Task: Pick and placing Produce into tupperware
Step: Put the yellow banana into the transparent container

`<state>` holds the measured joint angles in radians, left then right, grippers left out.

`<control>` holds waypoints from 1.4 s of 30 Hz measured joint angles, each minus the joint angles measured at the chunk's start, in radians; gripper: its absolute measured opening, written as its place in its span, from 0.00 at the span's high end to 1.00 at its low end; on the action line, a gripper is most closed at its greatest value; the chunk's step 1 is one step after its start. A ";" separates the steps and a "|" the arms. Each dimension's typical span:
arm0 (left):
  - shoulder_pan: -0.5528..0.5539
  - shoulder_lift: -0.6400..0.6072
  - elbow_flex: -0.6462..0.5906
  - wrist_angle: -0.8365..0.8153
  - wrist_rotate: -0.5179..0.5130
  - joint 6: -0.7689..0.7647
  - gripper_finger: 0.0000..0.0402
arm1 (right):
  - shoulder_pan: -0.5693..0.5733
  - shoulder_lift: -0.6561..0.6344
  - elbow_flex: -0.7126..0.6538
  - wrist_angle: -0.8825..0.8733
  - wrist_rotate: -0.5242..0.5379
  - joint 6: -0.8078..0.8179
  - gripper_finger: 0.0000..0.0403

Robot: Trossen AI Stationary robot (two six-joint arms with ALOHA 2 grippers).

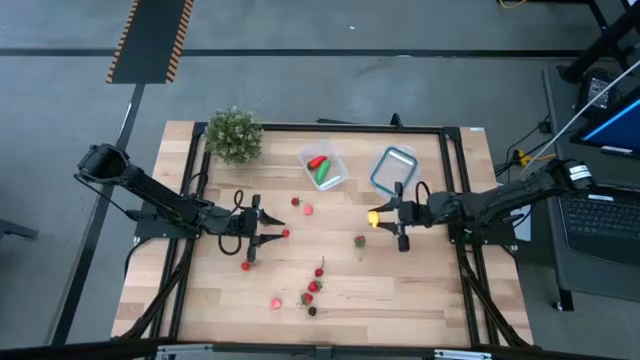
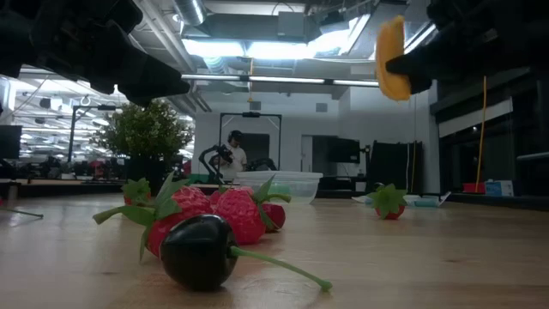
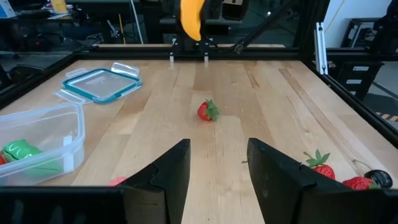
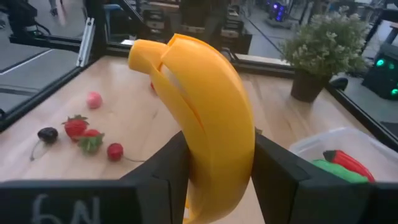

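Faint "6N" (blurred) on right hand

Light wood table w/ black metal frame, on grey floor; yellow-black hazard strip on floor beyond. Laptop at one side. Room behind: ceiling light panels, a person standing in the distance.

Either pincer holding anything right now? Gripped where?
Right pincer grips the yellow banana near its lower end, lifted off the table. Left pincer is open, empty.

Left gripper fingers apart — strawberry ahead, tupperware beside, banana held opposite.
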<state>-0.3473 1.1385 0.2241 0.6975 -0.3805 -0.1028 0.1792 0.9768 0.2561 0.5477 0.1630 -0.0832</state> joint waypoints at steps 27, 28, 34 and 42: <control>0.000 0.000 0.000 0.000 0.000 0.000 0.62 | -0.068 -0.010 -0.091 0.075 0.293 0.080 0.65; 0.000 0.000 0.000 0.000 0.000 0.000 0.62 | -0.085 -0.007 -0.091 0.075 0.313 0.084 0.65; 0.000 0.000 0.000 0.000 0.000 0.000 0.62 | -0.191 0.036 -0.090 0.075 0.363 0.108 0.65; 0.000 0.000 0.000 -0.005 -0.002 0.032 0.62 | -0.288 0.195 0.078 -0.013 0.177 -0.005 0.65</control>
<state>-0.3473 1.1385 0.2241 0.6926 -0.3820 -0.0711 -0.1085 1.1714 0.3341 0.5352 0.3401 -0.0886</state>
